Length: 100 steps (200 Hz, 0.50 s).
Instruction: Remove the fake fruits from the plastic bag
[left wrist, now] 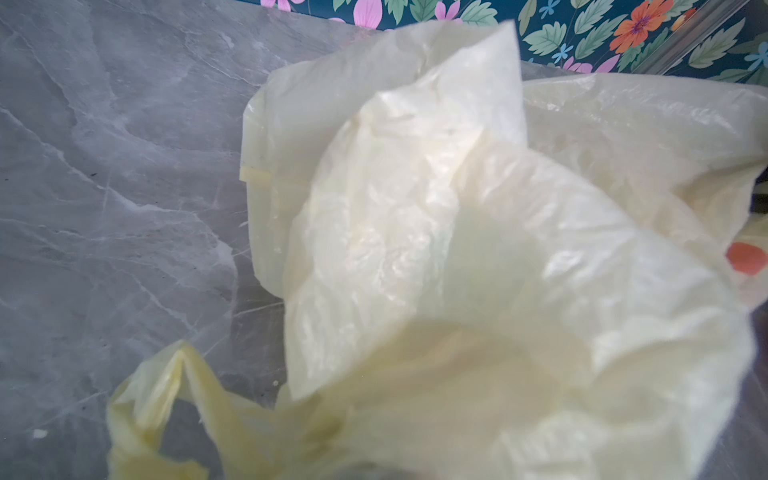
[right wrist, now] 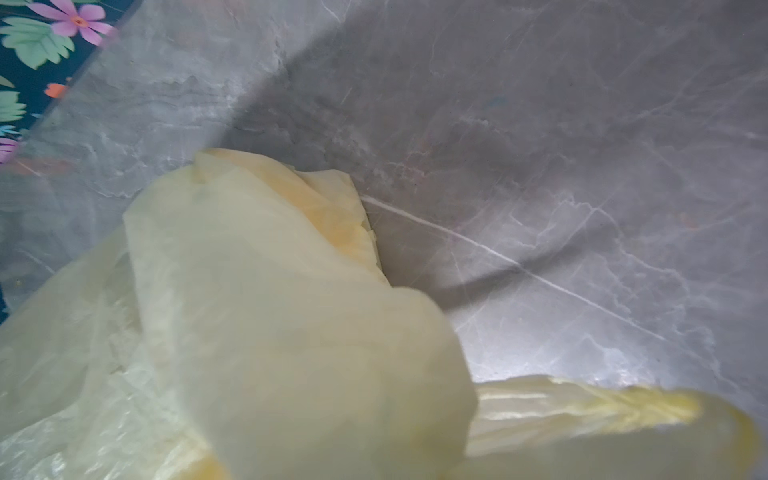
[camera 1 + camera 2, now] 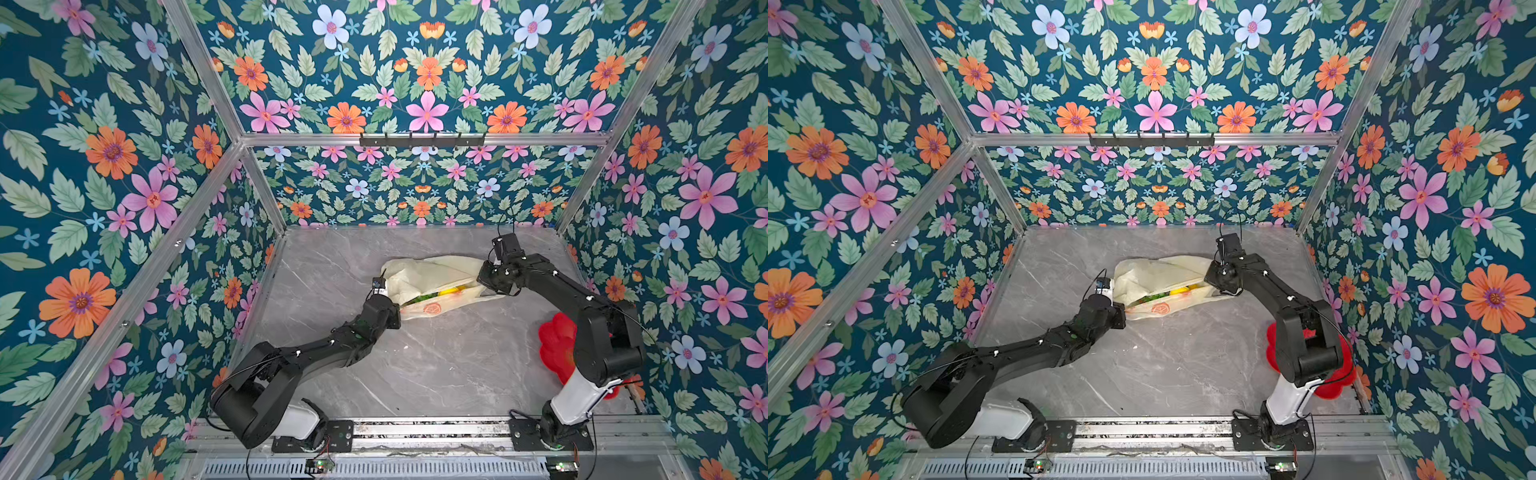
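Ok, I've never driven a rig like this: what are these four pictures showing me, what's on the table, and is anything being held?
Two black arms, each ending in a claw. The two wide pictures come from two overhead cameras; the close-ups from a camera on each wrist. On the grey table lies the plastic bag, the fake fruits showing yellow and green through its mouth. A red flower-shaped plate lies partly behind the right arm. The left claw is shut on one end of the bag, the right claw on the other.
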Available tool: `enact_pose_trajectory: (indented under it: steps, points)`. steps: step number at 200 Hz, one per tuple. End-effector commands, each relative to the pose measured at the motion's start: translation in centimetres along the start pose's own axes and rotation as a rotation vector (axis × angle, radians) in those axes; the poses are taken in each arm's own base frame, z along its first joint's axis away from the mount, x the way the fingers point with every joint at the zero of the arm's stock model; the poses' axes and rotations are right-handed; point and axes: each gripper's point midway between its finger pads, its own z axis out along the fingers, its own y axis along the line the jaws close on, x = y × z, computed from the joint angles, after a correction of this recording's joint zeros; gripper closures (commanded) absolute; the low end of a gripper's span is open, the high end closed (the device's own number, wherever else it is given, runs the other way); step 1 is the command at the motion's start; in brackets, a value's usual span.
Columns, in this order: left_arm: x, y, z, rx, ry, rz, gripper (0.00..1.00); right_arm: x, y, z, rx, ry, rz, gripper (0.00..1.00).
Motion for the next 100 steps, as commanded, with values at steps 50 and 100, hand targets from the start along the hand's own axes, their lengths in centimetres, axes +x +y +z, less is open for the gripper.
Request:
enact_pose_trajectory:
  steps: [50,100]
  points:
    - [-1.5,-1.2,-2.0,-0.074,0.016,0.188,0.46,0.4,3.1,-4.5,-0.14,-0.057,-0.073,1.0]
    - [-5.2,-1.2,-1.4,-0.217,0.065,0.28,0.26,1.6,4.9,-5.8,-0.148,-0.058,-0.188,1.0]
